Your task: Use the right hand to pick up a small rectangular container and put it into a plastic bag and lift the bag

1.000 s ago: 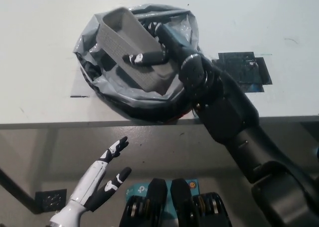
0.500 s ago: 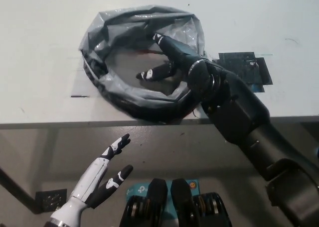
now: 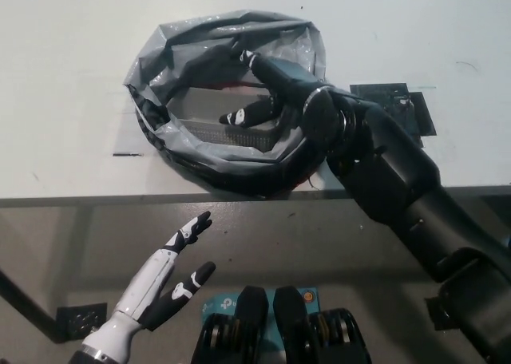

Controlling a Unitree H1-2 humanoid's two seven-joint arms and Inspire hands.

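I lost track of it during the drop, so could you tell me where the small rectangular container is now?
In the head view the container lies inside the open grey plastic bag on the white table, just below the right hand's fingertips.

Grey container [image 3: 227, 132] lies inside crumpled (grey) bag [image 3: 172, 53].

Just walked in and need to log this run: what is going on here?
The robot's black right hand reaches into the mouth of a grey plastic bag lying open on the white table. A small rectangular container lies inside the bag just below the fingers, which look spread rather than closed on it. The bag is not yet lifted. The white left hand rests open below the table edge at the lower left.
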